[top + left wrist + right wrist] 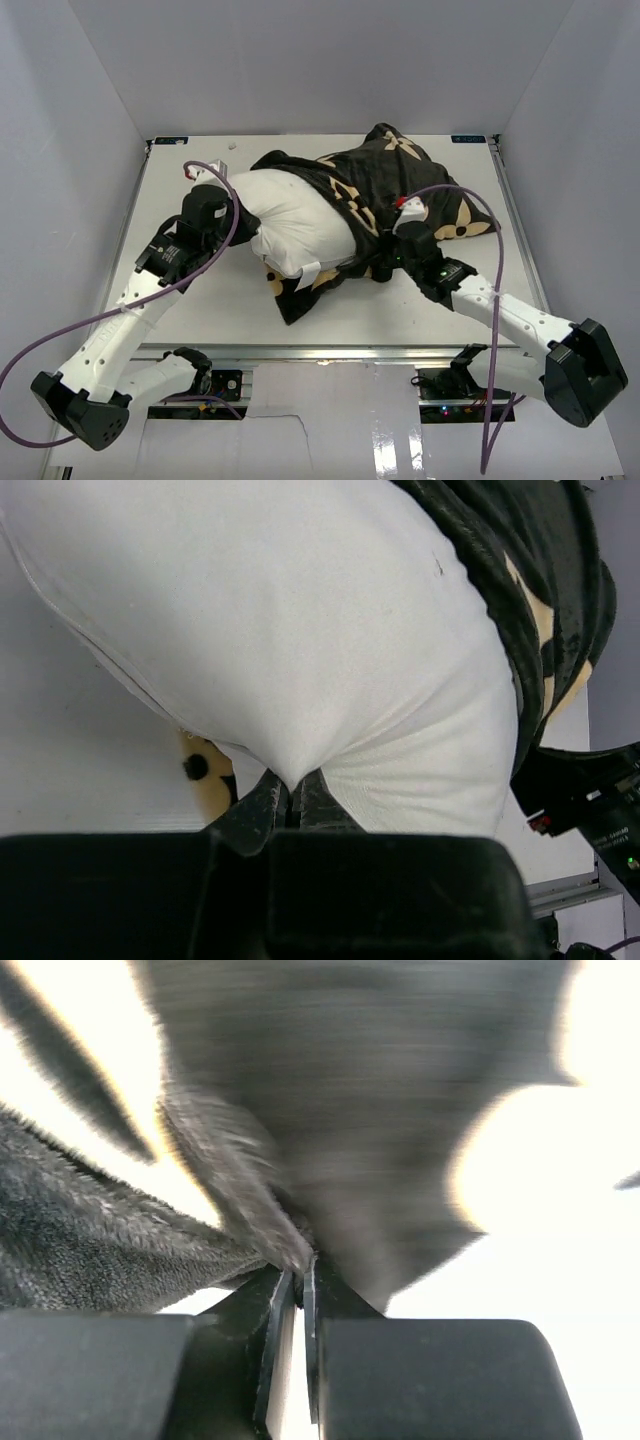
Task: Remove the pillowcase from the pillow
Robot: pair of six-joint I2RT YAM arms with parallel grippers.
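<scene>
Left gripper — pinched on the pillow; right gripper clamped on the pillowcase.

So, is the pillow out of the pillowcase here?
Partly out. The pillow is bare at the left arm's end; the pillowcase covers the rest; left pincer pinches pillow, right pincer pillowcase.

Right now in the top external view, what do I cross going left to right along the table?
left gripper → pillow → pillowcase. The right gripper is omitted because it overlaps the pillowcase.
</scene>
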